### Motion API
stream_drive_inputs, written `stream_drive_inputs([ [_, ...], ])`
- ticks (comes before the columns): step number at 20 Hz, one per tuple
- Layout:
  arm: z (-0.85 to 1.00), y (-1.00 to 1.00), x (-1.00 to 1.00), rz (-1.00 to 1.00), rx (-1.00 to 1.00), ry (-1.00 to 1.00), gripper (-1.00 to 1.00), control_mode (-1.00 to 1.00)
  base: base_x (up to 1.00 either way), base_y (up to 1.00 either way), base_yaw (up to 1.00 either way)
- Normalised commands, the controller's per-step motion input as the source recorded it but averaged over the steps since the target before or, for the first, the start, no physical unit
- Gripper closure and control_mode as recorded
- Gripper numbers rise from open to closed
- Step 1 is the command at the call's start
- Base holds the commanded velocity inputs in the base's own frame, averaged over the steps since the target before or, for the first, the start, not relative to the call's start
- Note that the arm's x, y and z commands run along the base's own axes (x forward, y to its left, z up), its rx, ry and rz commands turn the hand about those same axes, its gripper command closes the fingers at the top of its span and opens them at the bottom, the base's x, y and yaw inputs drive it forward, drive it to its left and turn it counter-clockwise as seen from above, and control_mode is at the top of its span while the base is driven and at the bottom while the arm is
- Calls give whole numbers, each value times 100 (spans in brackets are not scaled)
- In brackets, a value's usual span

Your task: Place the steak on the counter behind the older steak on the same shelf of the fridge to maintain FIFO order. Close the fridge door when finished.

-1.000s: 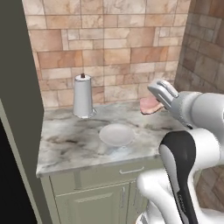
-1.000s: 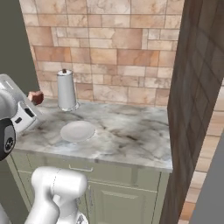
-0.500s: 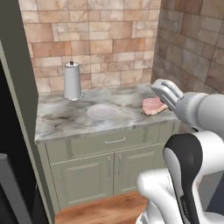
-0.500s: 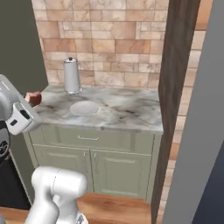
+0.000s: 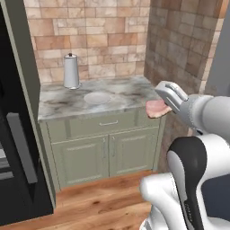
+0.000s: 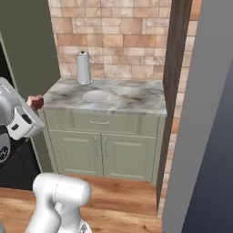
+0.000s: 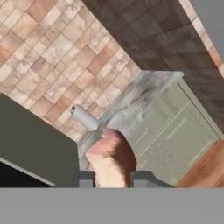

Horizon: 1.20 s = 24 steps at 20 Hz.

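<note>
1 steak [image 7: 111, 159] in claw [image 7: 113, 178]; 1 plate [image 5: 97, 97] on counter [image 5: 121, 92].

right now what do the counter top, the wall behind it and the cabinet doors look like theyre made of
Counter top: polished marble-like stone, grey-white with veining. Wall: matte stone or ceramic tiles, tan and brown blocks with grout lines. Cabinet doors: probably painted wood, flat sage-green panels with recessed frames.

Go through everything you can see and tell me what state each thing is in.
steak: lifted clear of the counter, held in the tool
tool: shut on the steak
plate: empty, on the counter
cabinet doors: closed
drawer: closed
</note>
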Motion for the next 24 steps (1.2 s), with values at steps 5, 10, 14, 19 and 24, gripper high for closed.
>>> stream_drive_inputs([
  [5,0,0,0,0,0,0,100,100,-98,25,0],
  [10,0,0,0,0,0,0,100,100,-83,50,0],
  [14,0,0,0,0,0,0,100,100,-42,99,0],
  [19,0,0,0,0,0,0,100,100,-24,100,0],
  [24,0,0,0,0,0,0,100,100,-9,100,0],
])
